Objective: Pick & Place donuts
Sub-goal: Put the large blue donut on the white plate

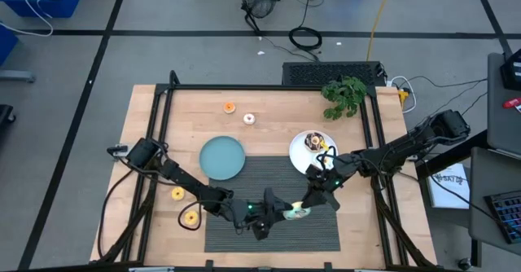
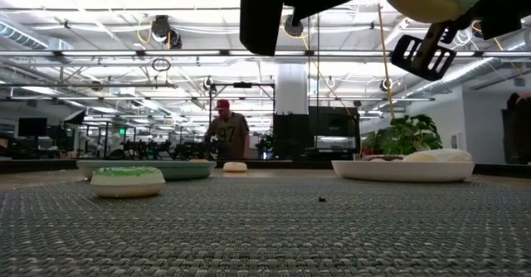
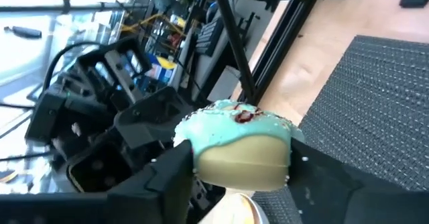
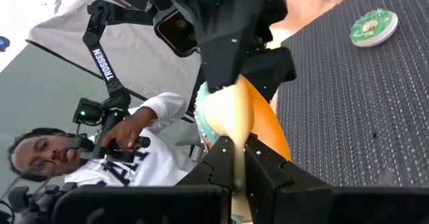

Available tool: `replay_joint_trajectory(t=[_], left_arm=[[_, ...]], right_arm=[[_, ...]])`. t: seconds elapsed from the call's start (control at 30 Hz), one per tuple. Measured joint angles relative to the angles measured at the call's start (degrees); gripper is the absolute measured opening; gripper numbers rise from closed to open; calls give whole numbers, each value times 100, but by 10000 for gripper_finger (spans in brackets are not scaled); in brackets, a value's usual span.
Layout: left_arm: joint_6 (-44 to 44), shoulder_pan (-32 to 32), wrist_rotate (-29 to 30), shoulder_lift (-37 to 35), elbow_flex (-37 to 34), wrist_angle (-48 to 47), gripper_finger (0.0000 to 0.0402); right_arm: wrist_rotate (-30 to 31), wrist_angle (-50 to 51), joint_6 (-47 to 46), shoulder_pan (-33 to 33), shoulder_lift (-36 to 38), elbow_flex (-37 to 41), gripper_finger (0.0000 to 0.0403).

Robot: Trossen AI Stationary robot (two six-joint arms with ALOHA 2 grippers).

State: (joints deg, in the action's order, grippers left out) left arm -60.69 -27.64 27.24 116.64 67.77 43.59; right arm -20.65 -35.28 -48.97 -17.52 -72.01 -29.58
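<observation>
Both grippers meet at the mint donut [image 3: 238, 143] on edge.

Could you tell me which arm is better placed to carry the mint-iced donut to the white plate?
Probably right: the left claw and right claw meet at the mint-iced toy donut, and the round white plate lies beside the right arm.

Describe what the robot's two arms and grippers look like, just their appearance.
Both arms are dark, slim and jointed, with black cables trailing from their bases. The left gripper and right gripper have chunky black angular fingers. One arm segment carries white TROSSEN lettering, and small green lights glow near the wrists.
</observation>
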Motion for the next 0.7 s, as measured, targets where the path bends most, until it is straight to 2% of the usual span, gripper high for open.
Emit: replay_joint_trajectory(t=[0.27,0.5,0.7], left_arm=[[296,-83,811,0,2,29,166],[354,-140,1284,-2,0,26,107],[424,-178,1714,-16,6,22,57]], right_arm=[[332,-3,885,33,0,0,13],[1198,-11,2050,46,0,0,13],[1303,-393,2215,96,0,7,13]])
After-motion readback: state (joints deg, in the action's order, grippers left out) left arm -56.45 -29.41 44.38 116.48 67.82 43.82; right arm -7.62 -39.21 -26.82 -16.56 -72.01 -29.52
